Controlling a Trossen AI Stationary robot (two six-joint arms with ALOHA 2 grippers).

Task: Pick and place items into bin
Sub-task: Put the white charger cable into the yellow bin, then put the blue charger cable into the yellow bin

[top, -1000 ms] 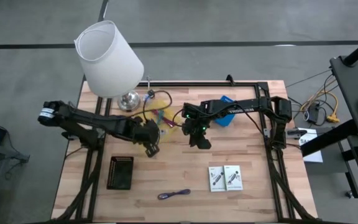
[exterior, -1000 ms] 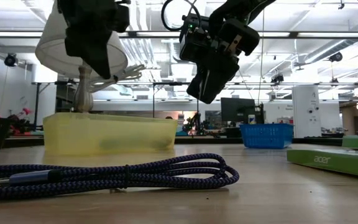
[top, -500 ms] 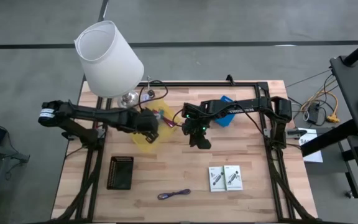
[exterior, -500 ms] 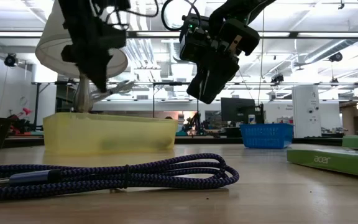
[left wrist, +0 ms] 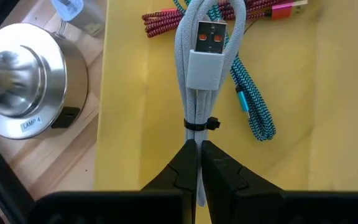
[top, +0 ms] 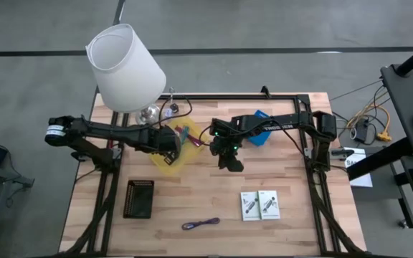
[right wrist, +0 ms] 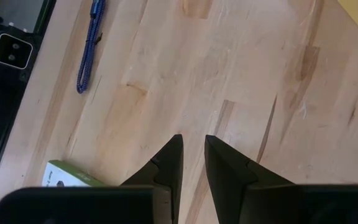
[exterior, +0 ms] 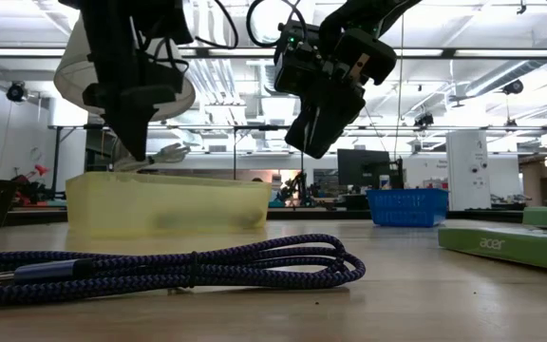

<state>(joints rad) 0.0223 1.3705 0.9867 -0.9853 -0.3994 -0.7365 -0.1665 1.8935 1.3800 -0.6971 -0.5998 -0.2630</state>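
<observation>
My left gripper [left wrist: 199, 146] is shut on a grey-white braided USB cable [left wrist: 202, 74], folded into a tied bundle. It hangs over the yellow bin [top: 165, 163], just above the rim [exterior: 164, 180]. A red cable [left wrist: 166, 22] and a teal cable [left wrist: 250, 106] lie in the bin. My right gripper [right wrist: 191, 146] hovers over bare wood right of the bin, slightly open, nothing between its fingers. A purple cord [top: 201, 224] and two white packets [top: 260, 205] lie near the table's front edge. My left gripper pinches the cable bundle just behind its black tie [left wrist: 199, 132], several strands together between the two fingers. The fingers slant down from the table's left and lie along the bundle. The plug end [left wrist: 204, 53] sticks out past the fingertips, clear of the bin floor.
The white lamp [top: 124, 68] stands at the far left, its metal base [left wrist: 23, 81] right beside the bin. A black basket [top: 138, 198] sits front left and a blue basket [top: 262, 129] behind my right gripper [top: 229, 161].
My left gripper has carried the cable toward the table's far edge, from beside the bin to over it, and has sunk toward the rim while tipping further down. It has stayed shut on the cable.
</observation>
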